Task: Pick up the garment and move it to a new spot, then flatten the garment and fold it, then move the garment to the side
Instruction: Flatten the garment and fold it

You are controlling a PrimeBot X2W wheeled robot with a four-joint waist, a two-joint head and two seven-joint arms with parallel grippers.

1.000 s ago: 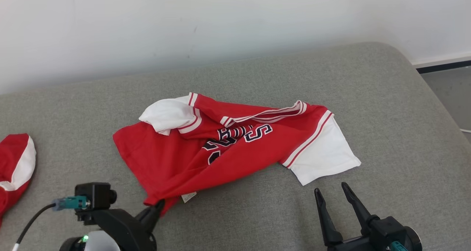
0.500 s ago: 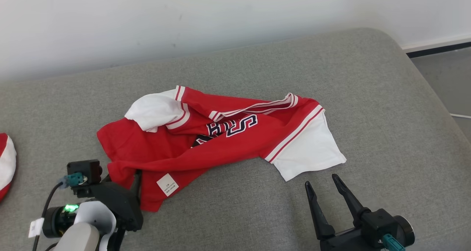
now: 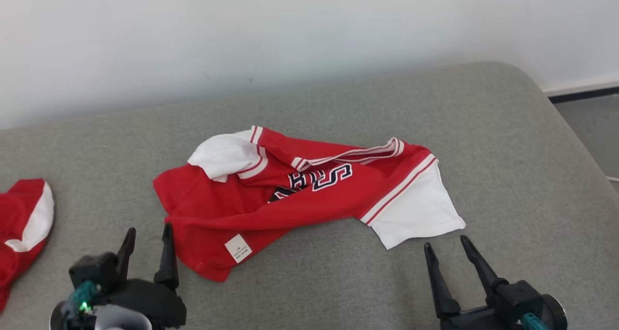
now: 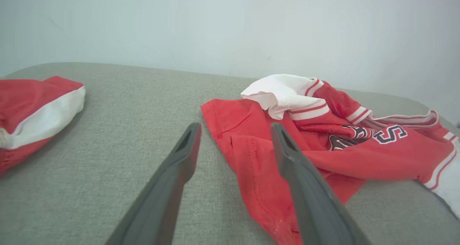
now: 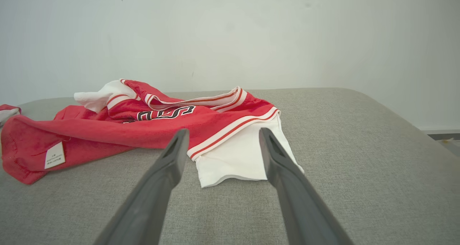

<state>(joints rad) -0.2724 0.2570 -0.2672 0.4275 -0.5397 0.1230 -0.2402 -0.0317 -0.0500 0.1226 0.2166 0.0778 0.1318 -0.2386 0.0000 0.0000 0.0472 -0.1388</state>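
Note:
The garment [image 3: 300, 199] is a red jersey with white sleeves and dark lettering. It lies crumpled on the grey cushion [image 3: 483, 127], with a white label [image 3: 238, 248] face up on its near hem. My left gripper [image 3: 149, 229] stands open just left of that hem, with nothing between its fingers. In the left wrist view the garment [image 4: 323, 155] spreads to the right, and my left gripper [image 4: 235, 126] has its right finger over the red edge. My right gripper [image 3: 446, 242] is open just in front of the white sleeve [image 5: 237, 155], which shows between its fingers [image 5: 223, 131].
A second red and white cloth [image 3: 24, 214] lies at the cushion's far left. A pale wall runs behind the cushion. The cushion's rounded right edge drops to the floor [image 3: 592, 122].
My left gripper has opened and let go of the garment's near hem, then drawn back to the left. The hem now lies flat, label up. The camera has shifted; the right gripper stays open.

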